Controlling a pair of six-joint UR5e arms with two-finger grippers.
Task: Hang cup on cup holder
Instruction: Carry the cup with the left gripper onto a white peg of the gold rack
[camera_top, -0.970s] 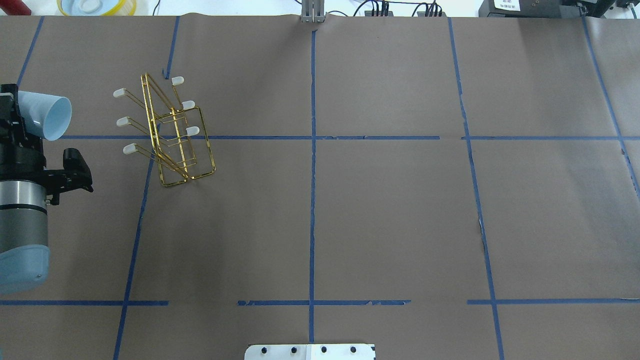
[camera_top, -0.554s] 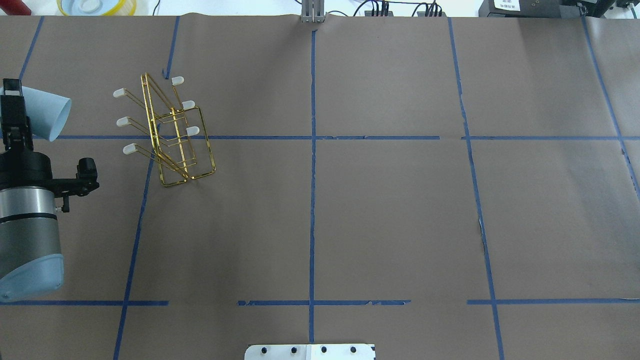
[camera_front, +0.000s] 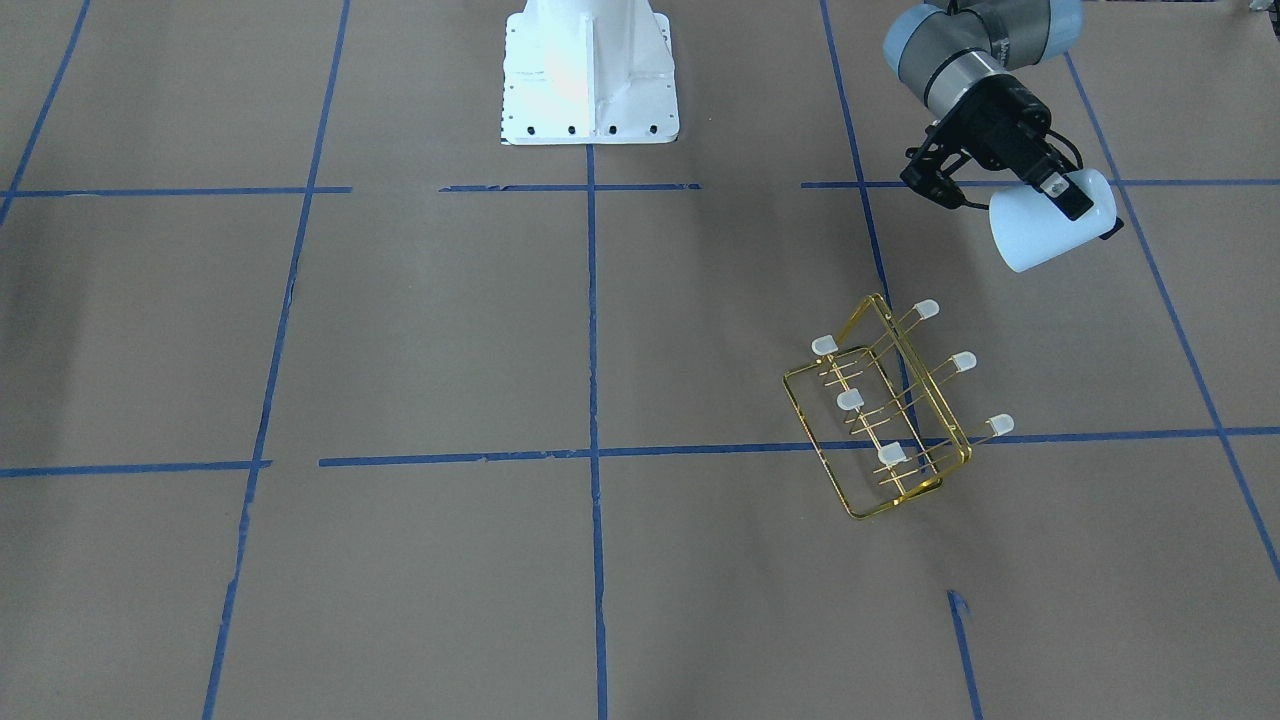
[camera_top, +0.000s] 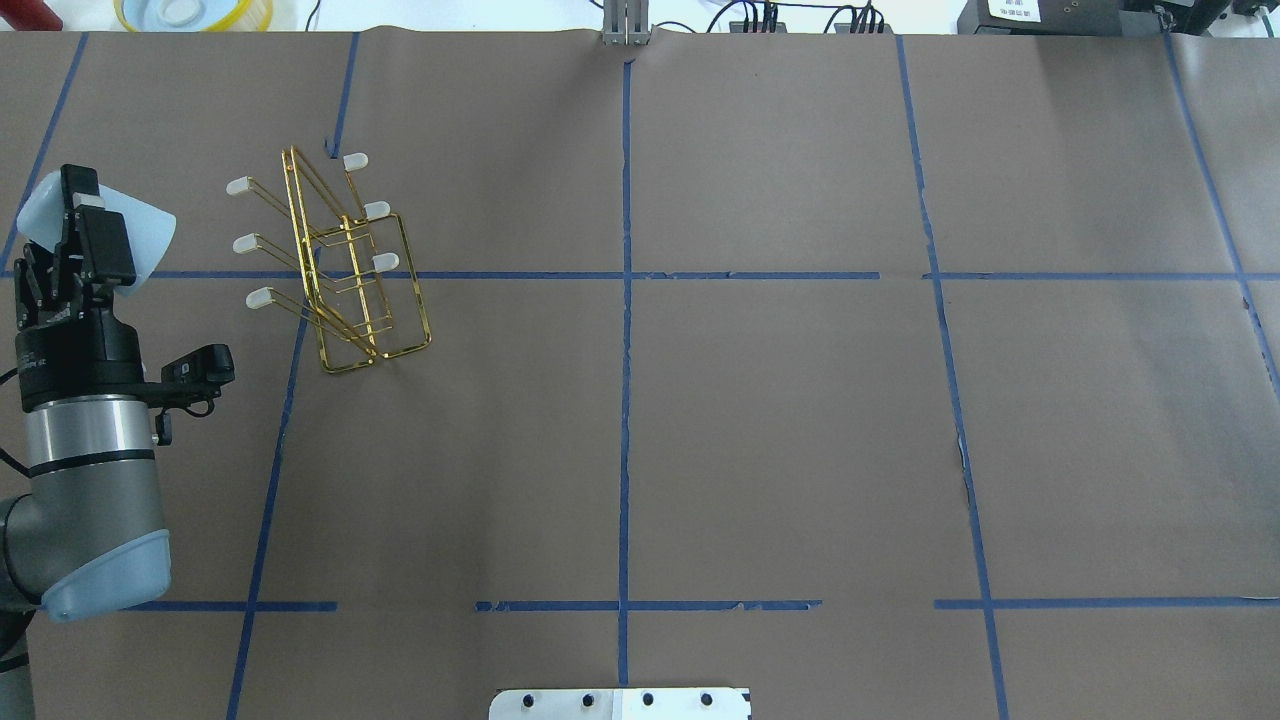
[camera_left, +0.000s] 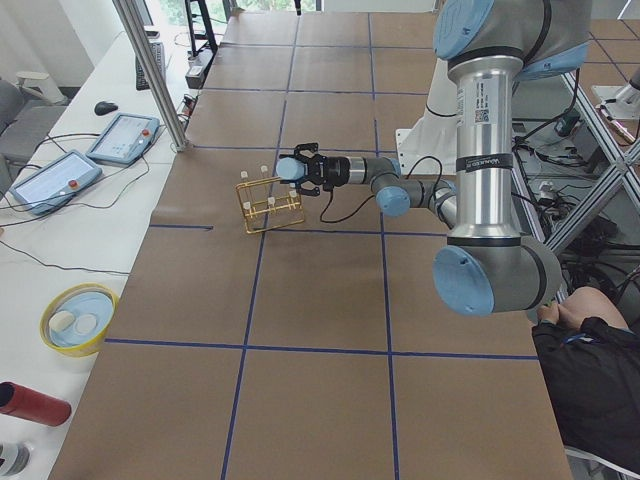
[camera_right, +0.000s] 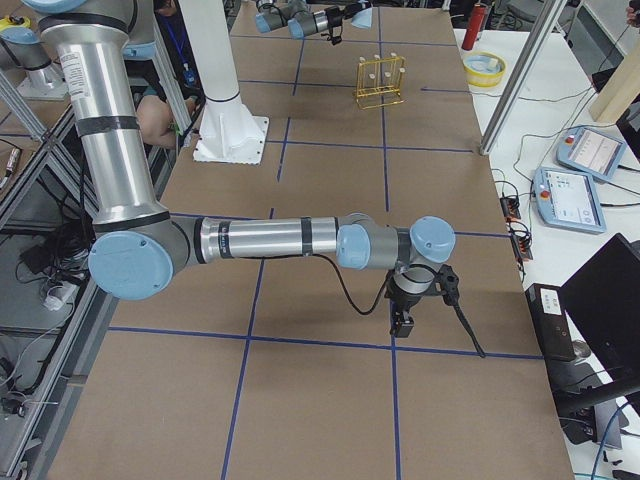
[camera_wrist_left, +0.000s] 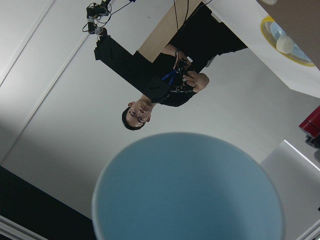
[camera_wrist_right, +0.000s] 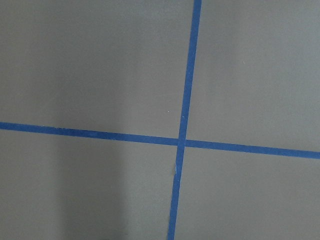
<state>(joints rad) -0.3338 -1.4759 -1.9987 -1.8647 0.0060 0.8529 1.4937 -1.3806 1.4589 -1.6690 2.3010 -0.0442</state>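
I am holding the cup (camera_top: 148, 238) sideways above the table (camera_top: 700, 400) in my left gripper (camera_top: 90, 225), jaws closed on its wall. The cup holder (camera_top: 345, 275) is standing well apart at the cup's 3 o'clock, seen from overhead. My right gripper (camera_right: 405, 318) is hovering elsewhere; its opening I cannot tell

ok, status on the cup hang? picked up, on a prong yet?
Done: the cup is off the table, clamped in the left gripper. In hand: it is held in the air beside the cup holder, apart from it. Left: all six prongs are bare; carry it over one, slip it on, release.
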